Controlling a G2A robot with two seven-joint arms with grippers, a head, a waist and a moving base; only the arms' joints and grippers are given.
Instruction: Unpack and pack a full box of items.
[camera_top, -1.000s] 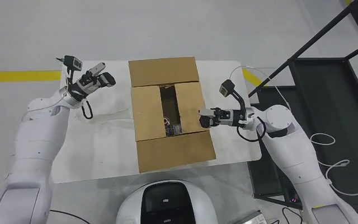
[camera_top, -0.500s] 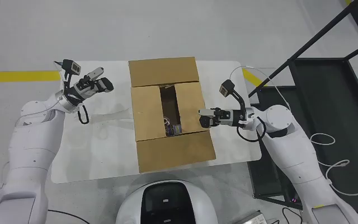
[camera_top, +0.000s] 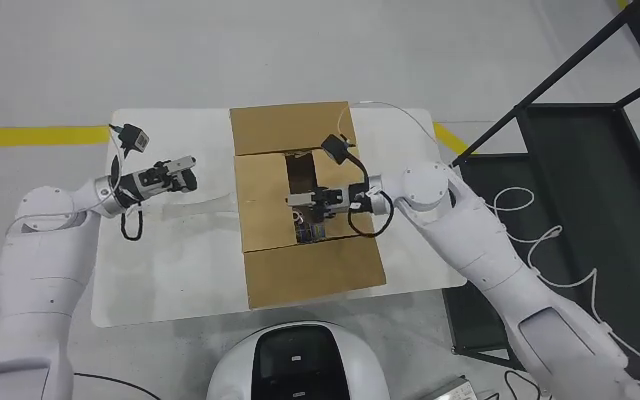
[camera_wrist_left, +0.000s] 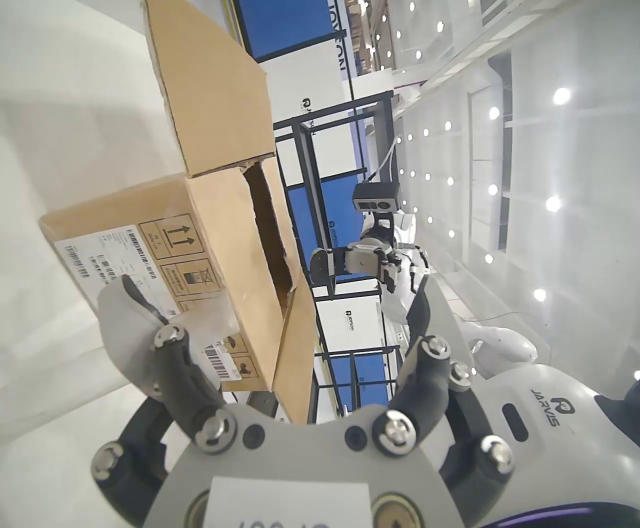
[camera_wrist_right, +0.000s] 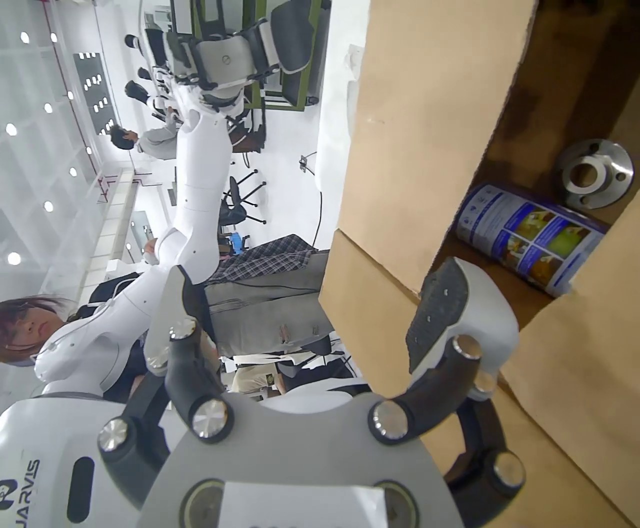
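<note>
Item 1: we record the cardboard box (camera_top: 262, 205) at the centre of the top view, on the white table (camera_top: 180, 280). Its flaps are partly closed, leaving a narrow slot.
Item 2: right gripper (camera_top: 302, 200) over that slot, jaws spread wide, nothing held. In the slot we note a blue-labelled can (camera_wrist_right: 530, 240) on its side, with a metal flange (camera_wrist_right: 595, 172) beyond it.
Item 3: left gripper (camera_top: 185, 178), centre-left of the frame, apart from the box, jaws wide open and empty.
</note>
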